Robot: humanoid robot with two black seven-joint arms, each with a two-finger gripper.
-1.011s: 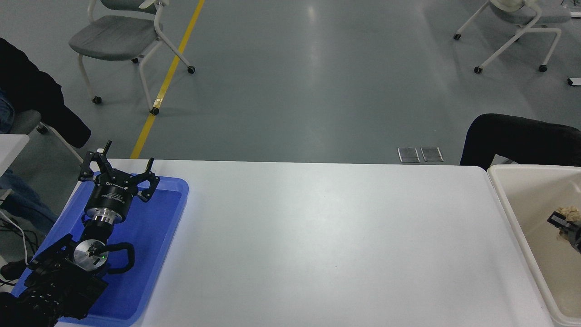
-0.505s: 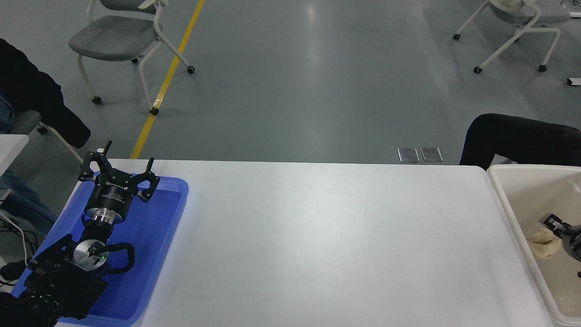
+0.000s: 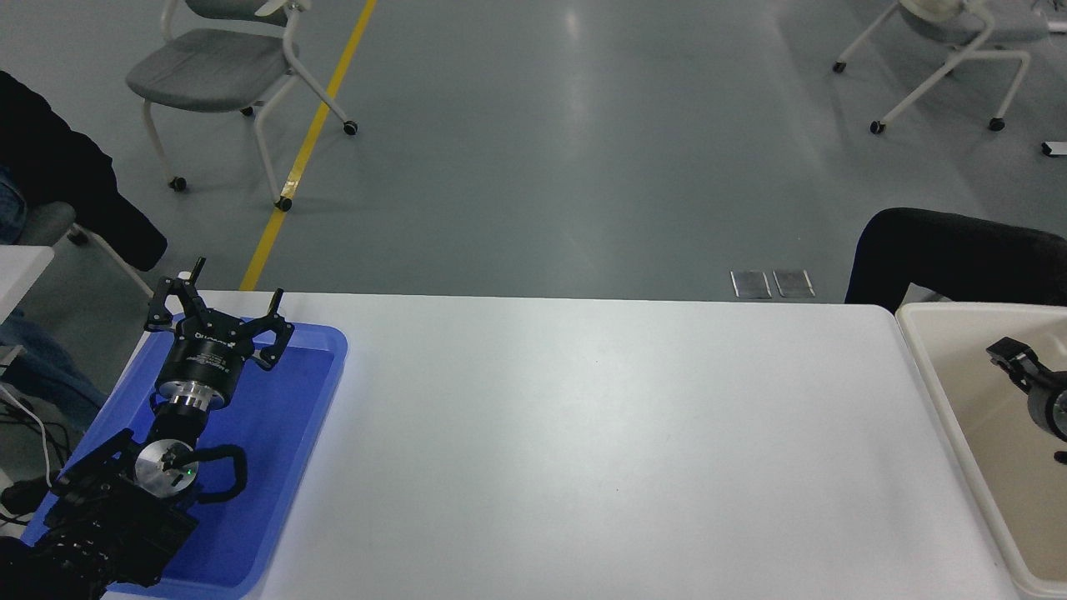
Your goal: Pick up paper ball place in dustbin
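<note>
So the right gripper (image 3: 1013, 357) is poking in from the right edge, hovering over the inside of the cream dustbin (image 3: 921, 367). It's mostly cut off by the picture edge, so I honestly can't tell if the claw is wide or closed. Can't spot the paper ball anywhere. The bin sits just off the white table (image 3: 600, 433) at its right end. The left gripper (image 3: 218, 312) is parked over the blue tray (image 3: 292, 467) at the table's left end, fingers spread wide.
</note>
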